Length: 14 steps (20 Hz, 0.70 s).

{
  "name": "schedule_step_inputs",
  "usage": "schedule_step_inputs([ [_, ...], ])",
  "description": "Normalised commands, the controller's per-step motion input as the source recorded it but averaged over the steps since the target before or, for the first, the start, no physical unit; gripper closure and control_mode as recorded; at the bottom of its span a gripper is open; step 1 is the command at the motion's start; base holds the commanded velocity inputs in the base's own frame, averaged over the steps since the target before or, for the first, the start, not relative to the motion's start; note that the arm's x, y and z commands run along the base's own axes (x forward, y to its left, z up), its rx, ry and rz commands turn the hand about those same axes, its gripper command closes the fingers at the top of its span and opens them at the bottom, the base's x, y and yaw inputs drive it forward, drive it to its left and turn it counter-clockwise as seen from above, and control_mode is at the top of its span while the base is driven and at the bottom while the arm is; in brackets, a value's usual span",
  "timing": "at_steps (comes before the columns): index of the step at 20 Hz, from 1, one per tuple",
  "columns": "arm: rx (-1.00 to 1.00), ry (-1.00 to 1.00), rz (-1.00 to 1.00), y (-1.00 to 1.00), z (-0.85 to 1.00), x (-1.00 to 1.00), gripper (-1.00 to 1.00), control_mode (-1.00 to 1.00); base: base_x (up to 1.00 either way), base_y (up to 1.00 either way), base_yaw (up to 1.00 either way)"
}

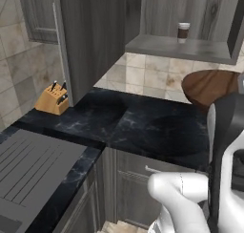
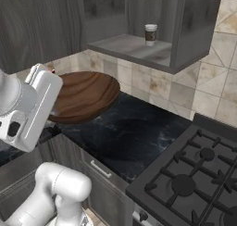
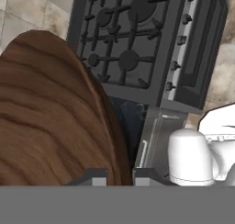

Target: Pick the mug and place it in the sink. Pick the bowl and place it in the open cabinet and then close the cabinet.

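The pincer (image 3: 120, 176) grasps the bowl (image 2: 85, 96) by its rim, apparently lifted above the dark surface (image 2: 139, 141), below the open cabinet (image 2: 139, 47).

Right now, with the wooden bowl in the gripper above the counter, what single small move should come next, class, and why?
Probably raise the bowl further toward the open cabinet. The gripper is shut on its rim, and the bowl hangs above the black counter, below the shelf. A small coffee cup stands on that shelf, so aim beside it.
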Motion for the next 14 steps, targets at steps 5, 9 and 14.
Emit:
schedule_step_inputs([
  [5,0.0,-0.07,0.09,0.0,0.0,0.41,1.0,-1.0,0.0,0.0,0.0],
  [9,-0.02,-0.19,0.11,0.0,0.0,0.44,1.0,-1.0,0.0,0.0,0.0],
  [14,-0.05,-0.26,0.04,0.0,0.0,0.49,1.0,-1.0,0.0,0.0,0.0],
])
